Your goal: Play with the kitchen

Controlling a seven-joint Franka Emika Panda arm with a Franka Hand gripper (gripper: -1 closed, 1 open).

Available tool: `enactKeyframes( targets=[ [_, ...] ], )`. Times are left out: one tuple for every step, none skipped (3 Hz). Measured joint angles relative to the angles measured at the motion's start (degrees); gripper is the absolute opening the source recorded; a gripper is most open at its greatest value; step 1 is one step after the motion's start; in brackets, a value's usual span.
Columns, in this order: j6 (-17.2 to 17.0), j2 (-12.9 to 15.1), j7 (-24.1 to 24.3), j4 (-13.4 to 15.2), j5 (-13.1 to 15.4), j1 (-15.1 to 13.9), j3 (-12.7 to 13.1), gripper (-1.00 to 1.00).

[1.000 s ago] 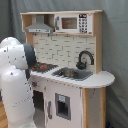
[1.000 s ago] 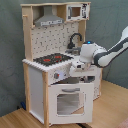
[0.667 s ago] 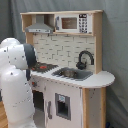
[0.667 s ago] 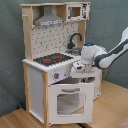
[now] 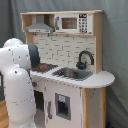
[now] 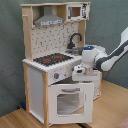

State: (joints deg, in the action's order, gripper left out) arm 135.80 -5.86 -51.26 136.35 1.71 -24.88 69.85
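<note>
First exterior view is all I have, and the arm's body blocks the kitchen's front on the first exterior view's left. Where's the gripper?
Observer: In the second exterior view the gripper is at the front panel of the kitchen, just above the oven door.
Operator: Door shut?
Observer: It looks ajar, standing off the cabinet front.
Operator: Arm's approach?
Observer: The arm reaches in from the second exterior view's right, beside the counter.

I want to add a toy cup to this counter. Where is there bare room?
The rounded counter end beyond the sink and faucet is bare. The hob top is also free. The front is crowded: the robot arm hangs above the oven door.
</note>
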Motion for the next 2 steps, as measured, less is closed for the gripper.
enactKeyframes(
  targets=[
    [0.54, 3.8, 3.45, -0.34, 2.6, 0.01, 0.6, -1.0],
    [1.08, 7.77, 6.26, -0.83, 5.82, 0.03, 0.61, -1.0]
  ],
)
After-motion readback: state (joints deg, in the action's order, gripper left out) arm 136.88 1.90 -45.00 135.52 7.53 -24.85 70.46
